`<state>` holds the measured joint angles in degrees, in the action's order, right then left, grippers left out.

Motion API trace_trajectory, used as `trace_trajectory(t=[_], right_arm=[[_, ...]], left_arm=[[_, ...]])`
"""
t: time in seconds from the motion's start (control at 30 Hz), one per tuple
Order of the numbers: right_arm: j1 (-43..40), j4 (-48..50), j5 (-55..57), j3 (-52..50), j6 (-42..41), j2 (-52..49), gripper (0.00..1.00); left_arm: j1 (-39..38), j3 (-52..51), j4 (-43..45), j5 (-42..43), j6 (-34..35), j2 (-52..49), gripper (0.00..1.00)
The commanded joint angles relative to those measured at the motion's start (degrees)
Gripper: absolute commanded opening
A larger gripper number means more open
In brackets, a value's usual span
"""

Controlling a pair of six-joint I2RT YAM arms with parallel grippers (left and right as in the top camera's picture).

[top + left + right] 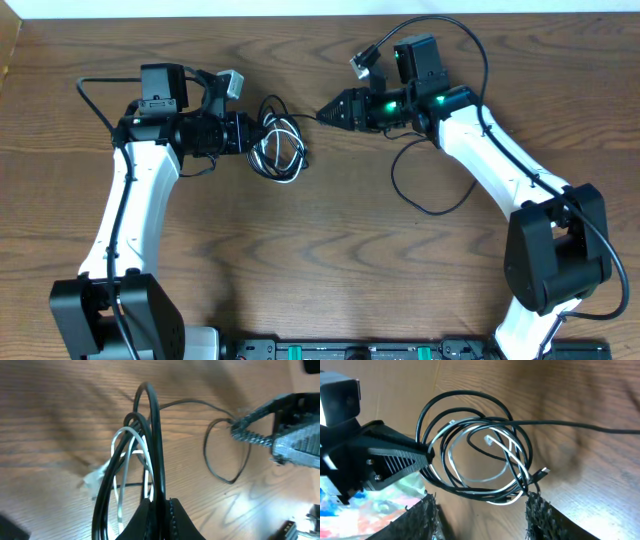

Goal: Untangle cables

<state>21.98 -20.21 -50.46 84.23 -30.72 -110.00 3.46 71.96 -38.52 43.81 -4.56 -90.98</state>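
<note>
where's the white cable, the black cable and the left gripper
white cable (129, 431), left wrist view, top of its loop
black cable (158, 435), left wrist view, side of big loop
left gripper (161, 506), left wrist view, between fingertips

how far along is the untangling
Done: nothing separated; the white cable and black cables are looped in one bundle. In hand: the left gripper is shut on the black loops; the right gripper is open beside the bundle. Left: pulling every cord free.
</note>
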Motion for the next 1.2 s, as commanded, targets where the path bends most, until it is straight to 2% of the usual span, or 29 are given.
trace_trajectory(t=[0.0, 0.03, 0.07, 0.17, 0.27, 0.37, 0.43, 0.53, 0.63, 0.7, 0.77, 1.03, 1.17], right_arm=[[0.0, 0.2, 1.1, 0.0, -7.4, 0.2, 0.51], [0.1, 0.1, 1.7, 0.0, -9.2, 0.2, 0.49], [0.5, 0.1, 3.6, 0.0, -13.4, 0.2, 0.43], [1.6, 0.1, 9.1, -0.3, -17.4, 0.2, 0.4], [2.4, 0.1, 13.2, -1.1, -22.2, 0.1, 0.4], [2.4, 1.1, 14.6, -3.0, -29.4, 0.0, 0.48], [2.5, 5.5, 15.8, -6.2, -33.1, 0.0, 0.53], [2.5, 13.8, 17.5, -11.4, -38.8, -0.2, 0.52], [2.5, 26.3, 17.7, -17.6, -50.9, -0.4, 0.51], [2.5, 32.7, 18.7, -20.5, -54.7, -0.7, 0.5], [2.6, 35.1, 19.0, -22.1, -57.1, -0.7, 0.5], [5.0, 35.8, 24.2, -22.5, -57.5, -0.8, 0.52], [5.8, 38.3, 25.3, -22.5, -57.6, -1.9, 0.54]], left_arm=[[0.0, 0.6, 0.3, 5.3, -0.8, 0.4, 0.08], [0.0, 0.6, 0.3, 5.3, -0.8, 0.4, 0.07], [0.0, 0.6, 0.3, 5.3, -0.5, 0.4, 0.07], [0.0, 0.6, 0.3, 5.3, 0.3, 0.4, 0.08], [0.0, 0.6, 0.3, 5.0, 0.3, 0.4, 0.07], [0.0, 0.6, 0.3, 1.8, 0.0, 0.4, 0.08], [0.0, 0.6, 0.3, 1.8, -2.4, 0.4, 0.08], [-0.1, 0.6, 0.3, 2.3, -3.6, 0.4, 0.08], [-0.1, 0.6, 0.2, 8.2, -6.4, 0.4, 0.08], [-0.1, 0.6, 0.2, 12.2, -7.9, 0.4, 0.07], [-0.1, 0.6, -0.2, 12.5, -7.9, 0.4, 0.08], [-0.1, 0.6, -3.4, 12.5, -9.0, 0.4, 0.08], [-1.8, 0.6, -5.4, 12.5, -13.0, 0.4, 0.07]])
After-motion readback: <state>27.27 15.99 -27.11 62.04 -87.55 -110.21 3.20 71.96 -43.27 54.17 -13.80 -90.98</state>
